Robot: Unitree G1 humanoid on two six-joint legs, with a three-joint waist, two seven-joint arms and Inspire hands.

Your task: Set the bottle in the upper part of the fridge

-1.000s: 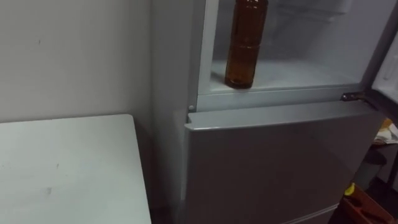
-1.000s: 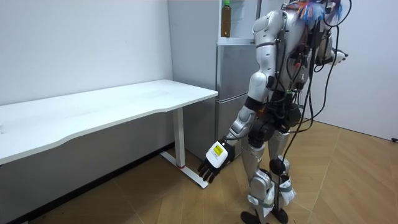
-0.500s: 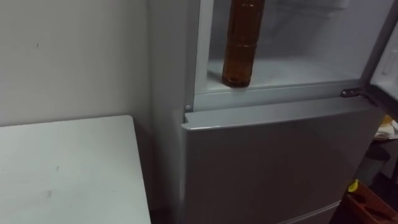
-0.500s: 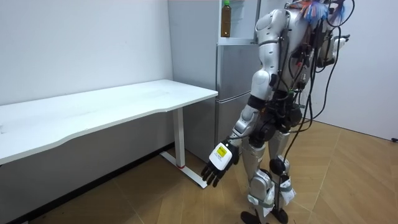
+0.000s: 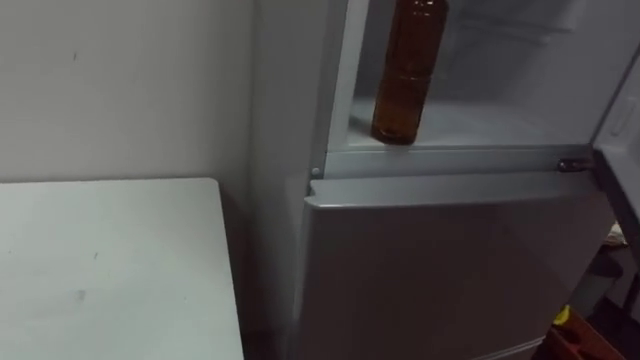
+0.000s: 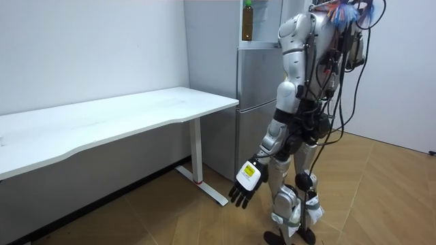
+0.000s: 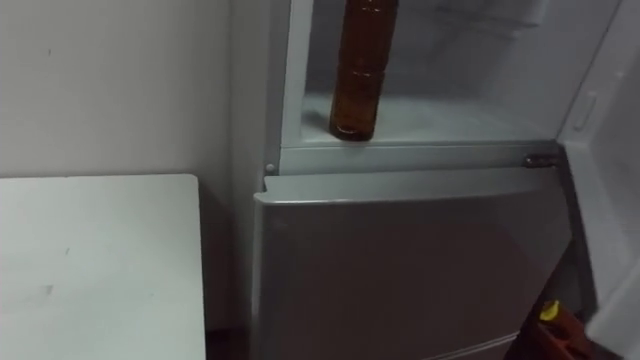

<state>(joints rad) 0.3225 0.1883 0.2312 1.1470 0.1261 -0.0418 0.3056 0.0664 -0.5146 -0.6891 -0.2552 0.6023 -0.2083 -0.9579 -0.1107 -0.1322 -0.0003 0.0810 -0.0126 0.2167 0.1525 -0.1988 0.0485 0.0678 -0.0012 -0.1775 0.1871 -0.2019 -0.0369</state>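
A brown bottle [image 5: 408, 75] stands upright at the front left corner of the upper fridge compartment [image 5: 500, 122], with no hand on it. From across the room the bottle [image 6: 247, 22] shows high up on the fridge, ahead of my head. I stand facing the fridge. My left hand [image 6: 246, 185] hangs down beside my thigh, fingers relaxed and empty.
The lower fridge door [image 5: 450, 260] is closed. The upper door [image 7: 605, 130] stands swung out at the right edge. A white table [image 5: 100, 270] adjoins the fridge on my left, against the wall. Some orange and yellow items [image 5: 575, 335] lie low at the right.
My left hand has swung a little toward the room view's right, closer to my legs. The head camera has shifted slightly; the bottle stays in place.
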